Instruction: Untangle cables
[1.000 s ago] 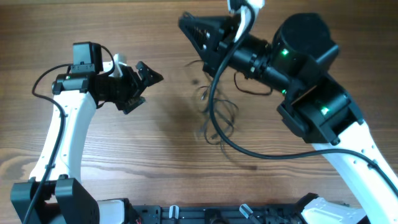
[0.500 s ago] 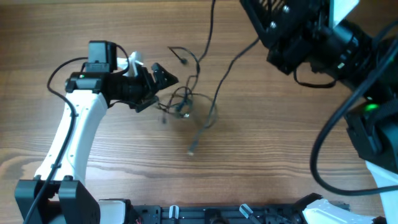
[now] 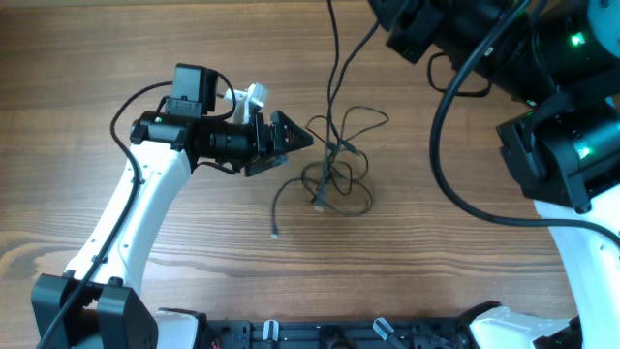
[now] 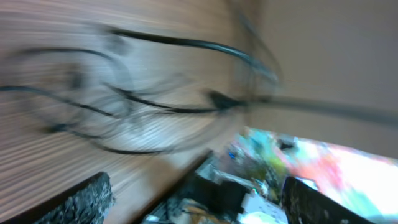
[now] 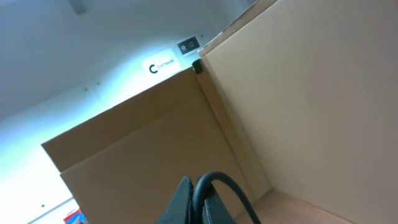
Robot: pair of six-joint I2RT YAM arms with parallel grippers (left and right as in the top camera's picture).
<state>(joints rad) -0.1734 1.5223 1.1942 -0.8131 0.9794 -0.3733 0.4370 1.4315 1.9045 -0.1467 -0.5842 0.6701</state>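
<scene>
The cables (image 3: 334, 174) hang as a loose black knot of loops above the wooden table, with one free end (image 3: 274, 233) trailing toward the front left. One strand (image 3: 334, 58) rises from the knot and leaves the overhead view at the top. My left gripper (image 3: 295, 141) is open, well above the table just left of the knot. In the blurred left wrist view the cables (image 4: 174, 109) stretch ahead of the left gripper (image 4: 199, 205), with nothing between its fingers. My right gripper (image 5: 199, 199) is shut on a black cable (image 5: 227, 183), lifted high; its fingertips lie beyond the overhead view's top edge.
The right arm's bulky black body (image 3: 542, 97) fills the upper right, and its thick black cable (image 3: 455, 184) loops down over the table. Cardboard boxes (image 5: 298, 93) stand past the table. The base rail (image 3: 339, 334) runs along the front edge.
My left gripper has swung right, up to the knot. The right arm has pulled up and away to the upper right, drawing one strand taut. The knot has shifted and reshaped in the air.
</scene>
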